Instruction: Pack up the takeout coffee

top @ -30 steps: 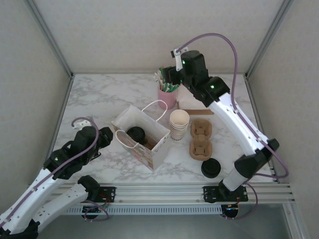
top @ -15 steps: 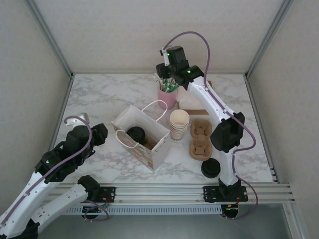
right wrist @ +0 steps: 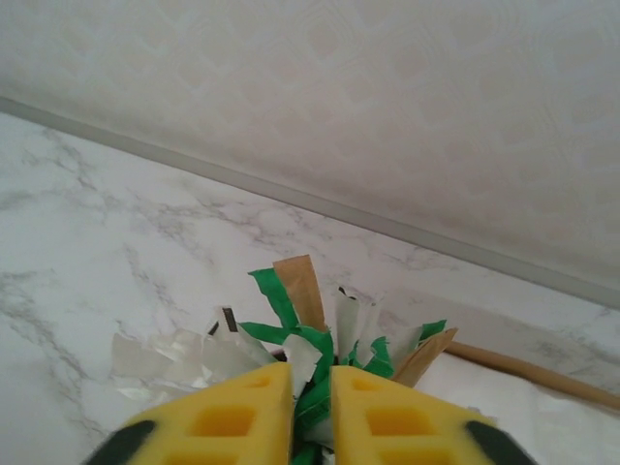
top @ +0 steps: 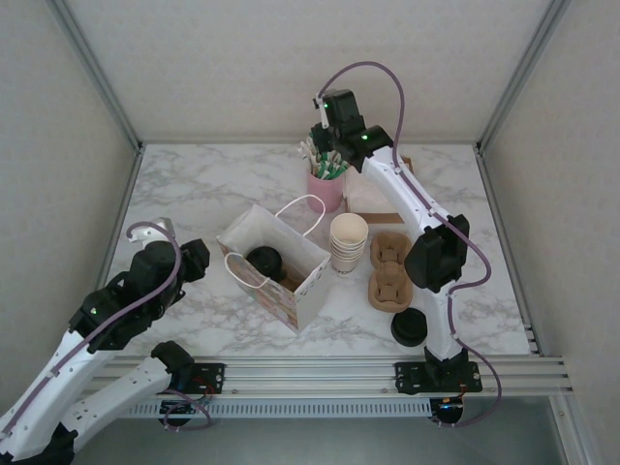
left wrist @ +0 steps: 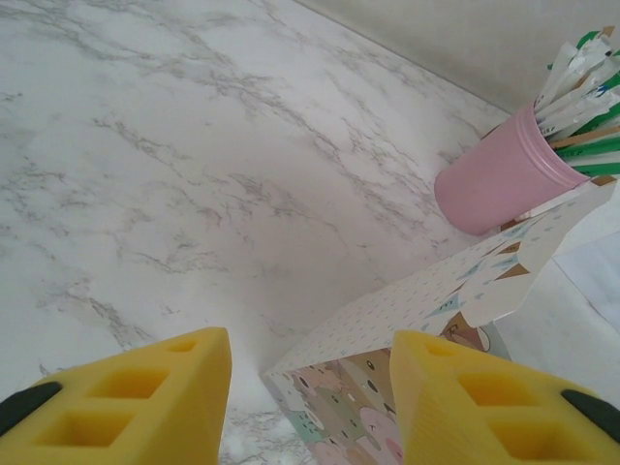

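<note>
The takeout coffee [top: 263,260], a cup with a black lid, stands inside the open patterned paper bag [top: 291,291]. My left gripper [top: 197,260] hovers left of the bag. In the left wrist view it [left wrist: 310,387] is open, with the bag's corner [left wrist: 426,300] showing between the yellow fingers, apart from them. My right gripper [top: 325,153] is at the back, over the pink cup [top: 327,189] of packets. In the right wrist view its [right wrist: 312,383] jaws are closed on a green packet [right wrist: 316,345].
A stack of lidless paper cups [top: 348,242] stands right of the bag. One brown two-cup carrier lies beside it. A loose black lid [top: 410,327] sits at the front right. A brown open box with white napkins lies behind the carrier. Enclosure walls surround the table.
My right arm has swung left and folded, bringing its gripper onto the packets in the pink cup. My left arm has shifted slightly left and up.
</note>
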